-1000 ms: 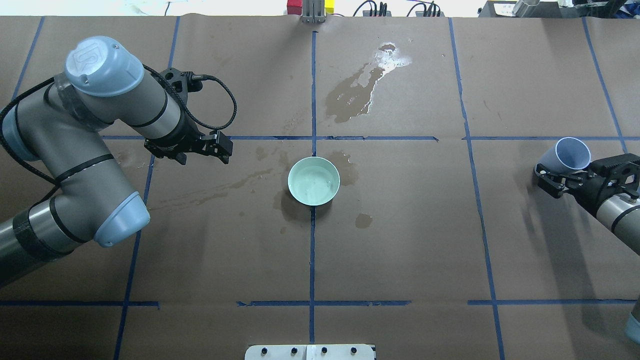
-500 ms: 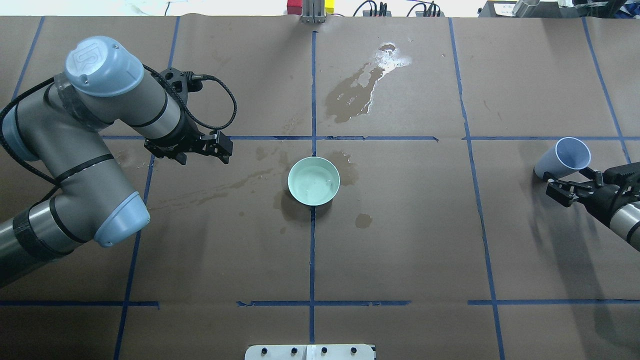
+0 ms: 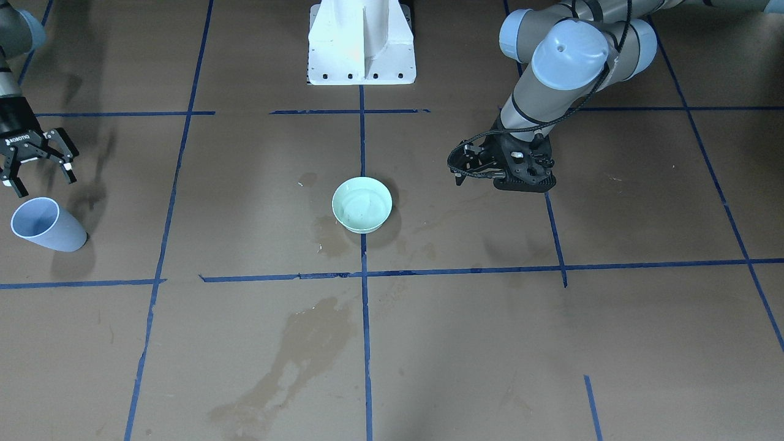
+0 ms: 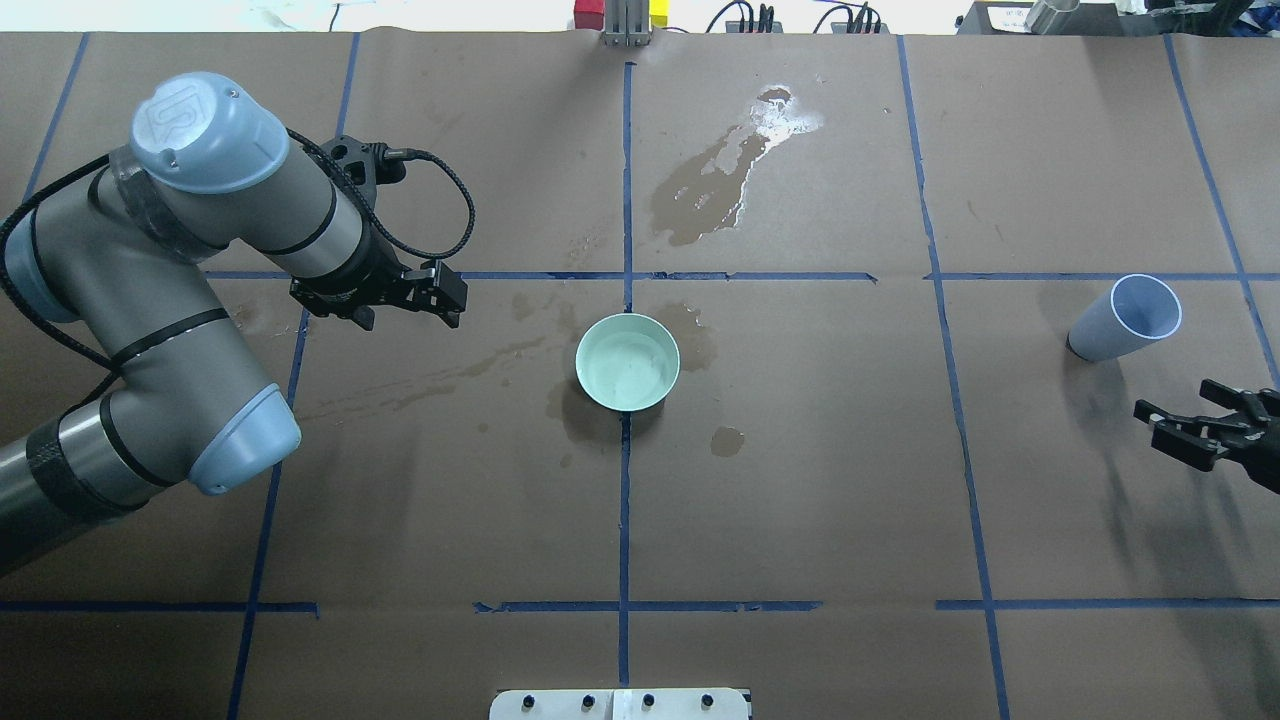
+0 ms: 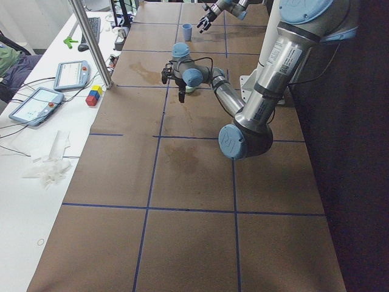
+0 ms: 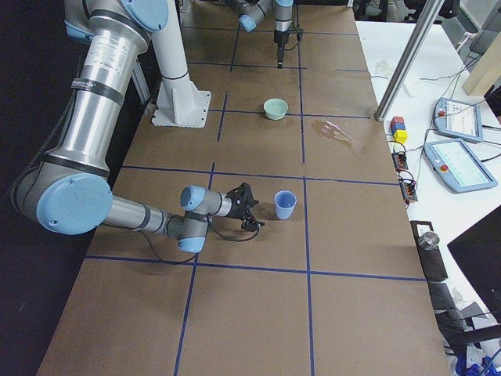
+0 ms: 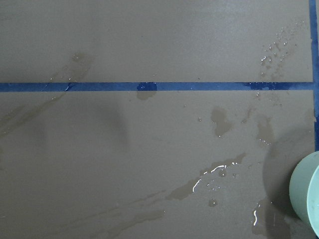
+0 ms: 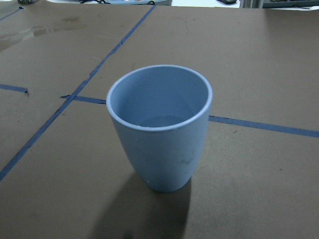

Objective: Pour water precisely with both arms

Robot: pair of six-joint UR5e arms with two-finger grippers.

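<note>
- I see the mint bowl (image 4: pixel 627 362) alone at the centre of the overhead frame, with bare brown table paper (image 4: pixel 820 480) on every side of it.
- The left arm (image 4: pixel 200 250) fills the frame's left third. Its wrist hangs well left of the bowl.
- The blue cup (image 4: pixel 1122 320) stands upright at centre right. My right gripper (image 4: pixel 1175 412), fingers spread, sits just below it, apart.
- Between bowl and cup there's wide room to pass.
</note>
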